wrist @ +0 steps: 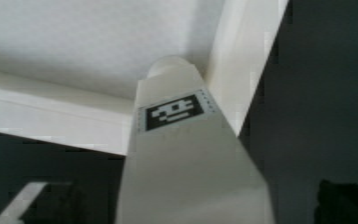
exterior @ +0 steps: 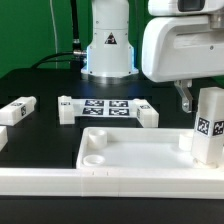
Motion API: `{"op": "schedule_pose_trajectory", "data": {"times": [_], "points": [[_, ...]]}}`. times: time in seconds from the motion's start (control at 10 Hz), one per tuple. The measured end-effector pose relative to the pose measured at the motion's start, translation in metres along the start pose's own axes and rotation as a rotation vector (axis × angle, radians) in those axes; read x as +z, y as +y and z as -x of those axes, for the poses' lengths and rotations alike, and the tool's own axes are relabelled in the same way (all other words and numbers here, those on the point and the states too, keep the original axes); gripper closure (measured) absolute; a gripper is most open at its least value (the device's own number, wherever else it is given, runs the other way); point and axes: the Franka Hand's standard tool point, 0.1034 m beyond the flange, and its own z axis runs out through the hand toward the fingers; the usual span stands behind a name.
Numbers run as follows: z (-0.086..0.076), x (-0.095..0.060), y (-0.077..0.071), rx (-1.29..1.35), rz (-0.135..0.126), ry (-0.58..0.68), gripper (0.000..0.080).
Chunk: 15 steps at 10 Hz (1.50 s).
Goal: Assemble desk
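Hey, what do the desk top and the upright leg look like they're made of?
Desk top: apparently white plastic, smooth and matte; its round socket looks moulded in.
Upright leg: seemingly the same matte white plastic, with clean square edges; its black-and-white tag looks like a printed sticker, though that is uncertain.

Robotics lab, folks.
White arm base point(exterior: 108, 48) on black bench point(exterior: 40, 88), tagged marker board point(exterior: 108, 106), green backdrop point(exterior: 30, 20), possibly a curtain.

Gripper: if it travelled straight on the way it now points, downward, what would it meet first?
Probably the upright leg in a corner of the desk top: the wrist view looks right down it. Depth is unclear; the open gripper might straddle it and reach the desk top instead.
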Motion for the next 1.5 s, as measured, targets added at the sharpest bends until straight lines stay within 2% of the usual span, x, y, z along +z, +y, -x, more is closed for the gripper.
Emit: {"op": "schedule_pose_trajectory", "data": {"times": [0.2, 0.4, 0.5, 0.6, 0.9, 1.1, 1.5], "points": [[0.0011, 0.0015, 0.0033, -0.076, 0.001, 0.006, 0.0151], [0.0011, 0.0015, 0.0031, -0.076, 0.001, 0.006, 0.0406], [0.001, 0.0014, 0.0034, -0.076, 0.002, 0.006, 0.0406], [0.001, 0.0014, 0.0034, -0.076, 0.002, 0.006, 0.0511], [0.001, 0.0011, 0.0045, -0.024, -0.005, 0.005, 0.0511], [0.0011, 0.0007, 0.009, 0.171, -0.024, 0.005, 0.0511], [0.0004, 0.0021, 0.0115, 0.51, -0.029, 0.013, 0.0509]]}}
